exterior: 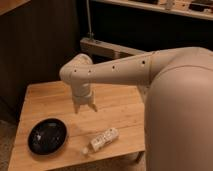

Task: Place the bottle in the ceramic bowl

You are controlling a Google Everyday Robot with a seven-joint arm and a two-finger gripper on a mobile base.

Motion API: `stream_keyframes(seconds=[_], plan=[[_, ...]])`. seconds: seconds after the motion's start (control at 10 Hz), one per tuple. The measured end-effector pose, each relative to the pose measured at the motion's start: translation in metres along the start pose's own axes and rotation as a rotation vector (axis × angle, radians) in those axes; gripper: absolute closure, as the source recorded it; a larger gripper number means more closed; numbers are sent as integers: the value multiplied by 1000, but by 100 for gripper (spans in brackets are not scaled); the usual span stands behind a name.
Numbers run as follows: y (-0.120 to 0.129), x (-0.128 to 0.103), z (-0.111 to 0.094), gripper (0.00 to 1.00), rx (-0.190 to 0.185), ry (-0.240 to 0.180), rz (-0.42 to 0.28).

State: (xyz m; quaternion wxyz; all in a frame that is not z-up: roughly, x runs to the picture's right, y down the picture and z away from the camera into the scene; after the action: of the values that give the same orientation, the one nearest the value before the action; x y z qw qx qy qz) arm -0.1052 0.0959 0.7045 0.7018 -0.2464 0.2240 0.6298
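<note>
The small white bottle (102,140) lies on its side near the front edge of the wooden table (50,102), cap end pointing to the front left. The glossy black ceramic bowl (47,136) sits at the table's front left, apart from the bottle and holding nothing. My gripper (85,108) hangs from the white arm above the middle of the table, fingers pointing down, behind and a little left of the bottle and to the right of the bowl. Its two fingers stand apart and hold nothing.
My large white arm and body (175,105) fill the right side and cover the table's right end. A dark wall panel (35,45) stands behind the table, and a metal rail (110,48) runs behind the arm.
</note>
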Motion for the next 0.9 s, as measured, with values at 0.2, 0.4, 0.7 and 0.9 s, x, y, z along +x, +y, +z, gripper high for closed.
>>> stream_keyframes(seconds=[0.2,0.4,0.7,0.9], plan=[[-2,-1,1,35,0,-75,-156],[3,-2,0,35,-25,-166,-433],[4,0,-6,35,-98,-266,-775],[2,2,-16,35,-164,-312,-947]])
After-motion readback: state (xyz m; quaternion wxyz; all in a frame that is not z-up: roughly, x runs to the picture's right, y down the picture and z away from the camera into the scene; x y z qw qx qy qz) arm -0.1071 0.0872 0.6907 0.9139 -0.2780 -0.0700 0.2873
